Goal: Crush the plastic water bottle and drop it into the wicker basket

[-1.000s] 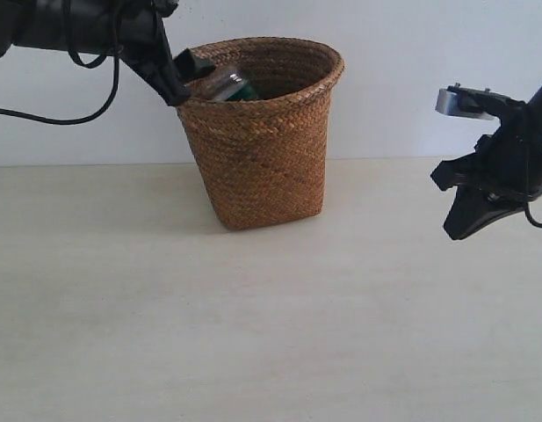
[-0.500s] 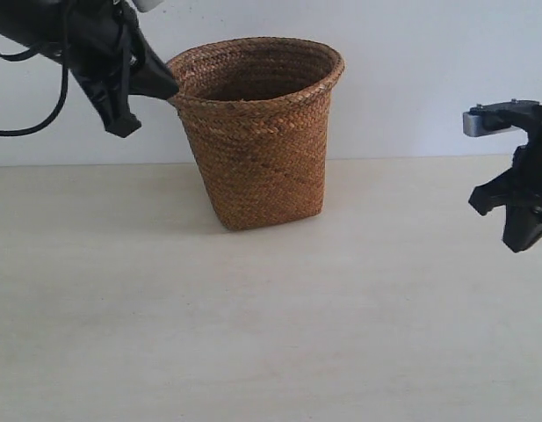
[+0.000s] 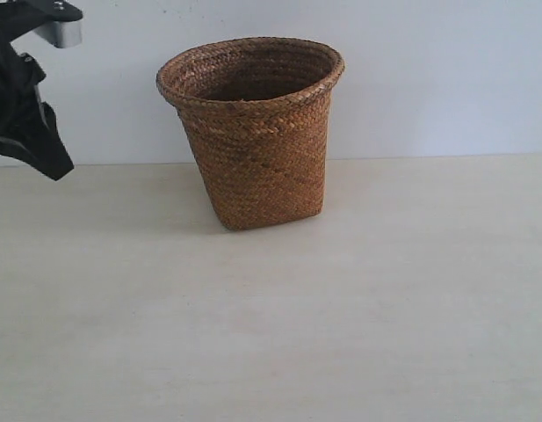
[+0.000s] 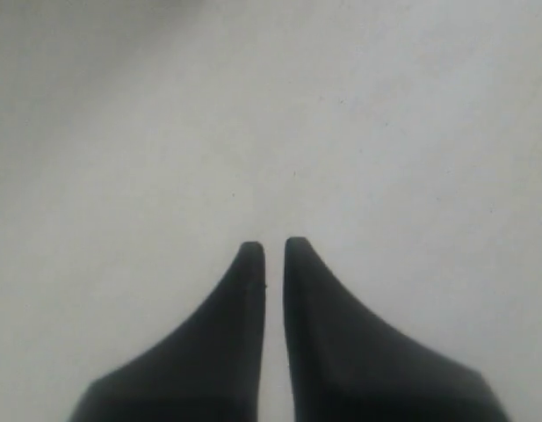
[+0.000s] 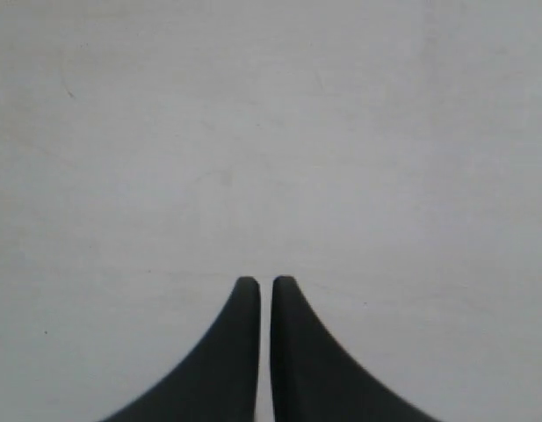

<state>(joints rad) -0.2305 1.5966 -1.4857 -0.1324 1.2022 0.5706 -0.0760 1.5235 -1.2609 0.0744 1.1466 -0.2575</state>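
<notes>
We see no bottle; probably inside the wicker basket [image 3: 257, 149], task done. Left gripper [image 4: 273, 255] and right gripper [image 5: 258, 286] fingers near-closed, empty.

A robot test bench is indicated: a pale wood-grain tabletop [image 3: 271, 334], a plain white wall [image 3: 429, 79], 1 black robot arm [image 3: 16, 105] at upper left.

The basket [image 3: 253, 141] stands mid-table toward the far side, with the wall [image 3: 429, 79] behind it. Its mouth faces up, open to reach from above. The table [image 3: 271, 334] lies open on its left, right and near sides. The left gripper [image 3: 55, 167] hangs at the far left, well apart from it.
</notes>
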